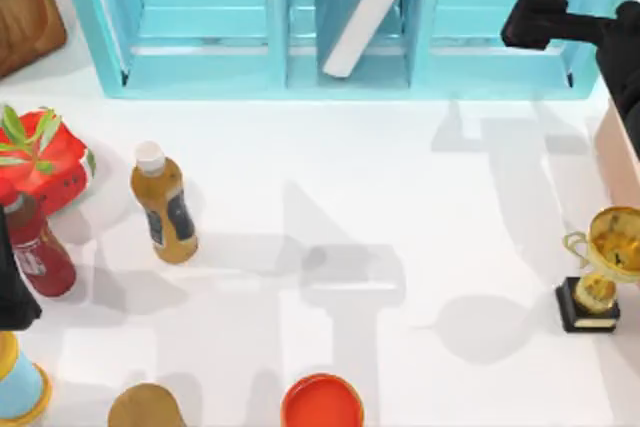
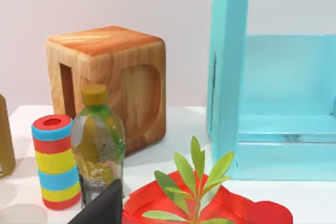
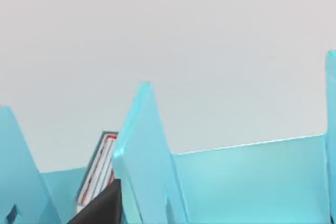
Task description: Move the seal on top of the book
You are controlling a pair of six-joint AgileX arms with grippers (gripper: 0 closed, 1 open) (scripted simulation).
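Note:
The book [image 1: 365, 7], light teal with white page edges, leans tilted in the middle compartment of the turquoise shelf [image 1: 210, 77] at the back; its page edges [image 3: 98, 174] also appear in the right wrist view between the shelf's dividers. The seal is out of view. My right gripper [image 1: 540, 2] hangs over the shelf's right end, to the right of the book. My left gripper [image 1: 12, 292] sits at the table's left edge beside a red bottle [image 1: 40, 252].
A brown juice bottle [image 1: 165, 207] stands left of centre. A red plant pot [image 1: 45, 162] and a wooden block [image 1: 25, 7] are at the left. A gold trophy [image 1: 600, 272] stands at the right. An orange round lid [image 1: 322, 402], a tan rounded object [image 1: 145, 407] and a striped can [image 1: 18, 387] line the front.

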